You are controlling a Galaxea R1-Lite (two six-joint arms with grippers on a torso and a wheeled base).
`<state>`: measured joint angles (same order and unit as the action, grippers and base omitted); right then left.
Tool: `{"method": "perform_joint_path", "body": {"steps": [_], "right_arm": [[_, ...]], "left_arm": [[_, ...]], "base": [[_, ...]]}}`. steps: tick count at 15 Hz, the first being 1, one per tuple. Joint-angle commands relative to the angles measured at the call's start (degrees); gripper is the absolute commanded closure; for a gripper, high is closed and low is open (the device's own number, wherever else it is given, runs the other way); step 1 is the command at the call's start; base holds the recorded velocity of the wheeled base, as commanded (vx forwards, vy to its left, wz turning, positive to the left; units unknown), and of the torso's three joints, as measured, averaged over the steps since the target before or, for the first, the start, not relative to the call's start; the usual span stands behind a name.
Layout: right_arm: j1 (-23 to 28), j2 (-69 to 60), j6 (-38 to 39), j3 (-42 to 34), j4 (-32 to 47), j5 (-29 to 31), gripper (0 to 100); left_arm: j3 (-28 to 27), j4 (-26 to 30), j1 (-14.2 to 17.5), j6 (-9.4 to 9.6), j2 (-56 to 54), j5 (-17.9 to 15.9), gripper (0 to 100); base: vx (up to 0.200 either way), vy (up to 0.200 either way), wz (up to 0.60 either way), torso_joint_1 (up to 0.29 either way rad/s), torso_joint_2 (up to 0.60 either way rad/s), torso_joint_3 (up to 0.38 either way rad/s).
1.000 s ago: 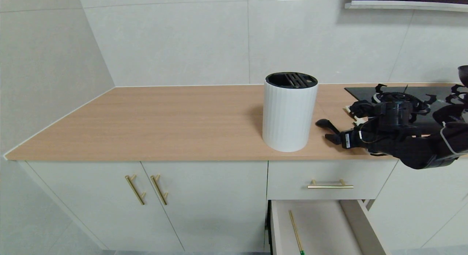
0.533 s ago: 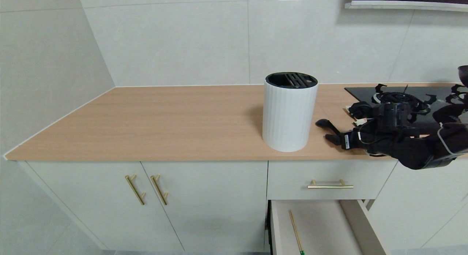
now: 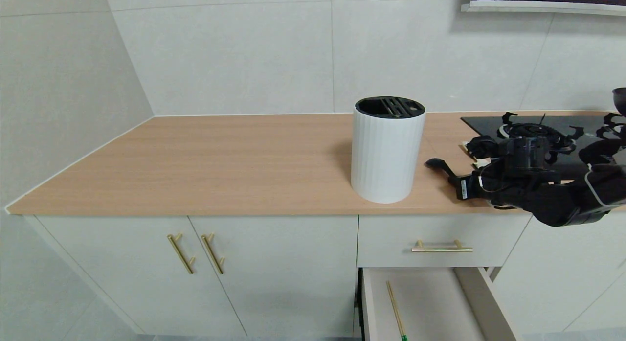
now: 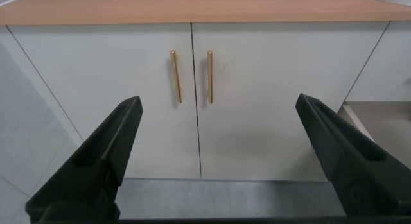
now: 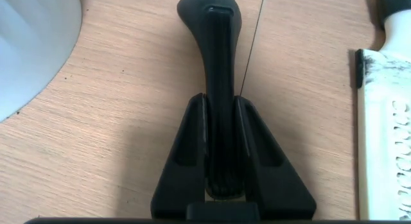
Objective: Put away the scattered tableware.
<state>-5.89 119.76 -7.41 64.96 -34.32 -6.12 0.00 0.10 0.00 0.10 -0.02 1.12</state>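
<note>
Right gripper point(image 5: 218, 105) is clamped down, jaws closed tight on a black handle point(image 5: 217, 51), one finger on each flank of its narrow neck and no gap showing either side. From the head view that gripper point(image 3: 455, 182) sits low on the wooden countertop point(image 3: 220, 160), just beside the white utensil holder point(image 3: 387, 150) on the stove side, and the handle's rounded end point(image 3: 433, 162) pokes out toward the holder without touching it. What sits at the other end of the handle I cannot tell, it is hidden under the gripper.

How will it handle? It looks like hard, smooth plastic: stiff, light, probably a bit slick. The neck behind that bulbous end is a sensible place to hold, since the flare should stop it sliding out, though a long utensil pinched this far back may swing or droop when lifted.

Farther from the holder than the gripped handle lies a white-bladed knife point(image 5: 379, 121), close alongside but apart; worth keeping clear of it.

Left gripper point(image 4: 217, 102) hangs wide open, holding nothing, facing the cabinet doors point(image 4: 192, 121). Below the holder, an open drawer point(image 3: 469, 292) has one chopstick point(image 3: 396, 306) in it
</note>
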Motion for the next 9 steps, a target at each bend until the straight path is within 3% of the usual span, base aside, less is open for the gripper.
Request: {"method": "perform_joint_path", "body": {"steps": [1,3,9], "right_arm": [[-0.09,-1.46,0.29,-0.01,0.48,-0.03,100],[-0.35,-5.24,2.58,-0.72,3.2,0.06,100],[-4.31,-29.67,13.74,-5.55,30.27,0.06,100]], "left_arm": [[0.0,-0.01,0.0,-0.01,0.02,0.02,0],[0.0,-0.01,0.0,-0.01,0.02,0.02,0],[0.0,-0.01,0.0,-0.01,0.02,0.02,0]], "base": [[0.0,0.0,0.0,0.0,0.0,0.0],[0.0,0.0,0.0,0.0,0.0,0.0],[0.0,0.0,0.0,0.0,0.0,0.0]]}}
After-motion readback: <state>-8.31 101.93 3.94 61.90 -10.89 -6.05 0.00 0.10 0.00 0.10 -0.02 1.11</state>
